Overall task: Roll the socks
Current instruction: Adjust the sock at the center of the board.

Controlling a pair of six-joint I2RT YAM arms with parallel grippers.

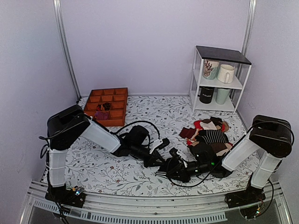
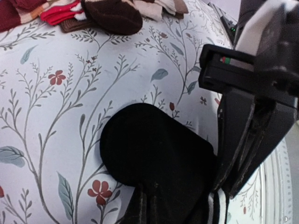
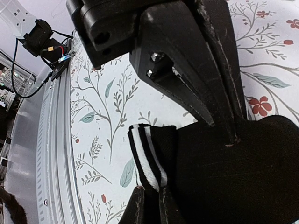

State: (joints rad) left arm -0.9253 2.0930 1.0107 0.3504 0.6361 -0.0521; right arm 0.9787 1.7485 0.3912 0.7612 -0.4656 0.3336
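Closest to the arm bases, the two grippers meet tip to tip, low over the floral worktop [image 2: 56,121]; the socks [image 2: 149,149] lie flat between them, black, touching both.

Left gripper [image 2: 145,193]: fingers pressed together on the edge of the socks nearest its wrist, as far as black on black lets us judge; the rounded end of the fabric spreads out ahead of its tips; a sliver of white stripe shows just to the right of them.

Right gripper [image 3: 152,196]: fingers drawn almost shut, pinching the striped cuff [image 3: 147,161]; the cuff is folded over just ahead of its tips, two thin white bands showing; the rest of the black fabric runs off to its right. Seen from this wrist, the left gripper's fingers come down from above onto the fabric, just beyond the cuff.

Farther out, beyond the right gripper and well apart from it, a heap of other socks [image 1: 210,133], red, brown and striped, lies on the worktop.

Farther again, past the left gripper, an orange compartment tray [image 1: 105,124]; past the heap, at the back wall, a white shelf [image 1: 223,54] with mugs [image 1: 225,73] on its two levels.
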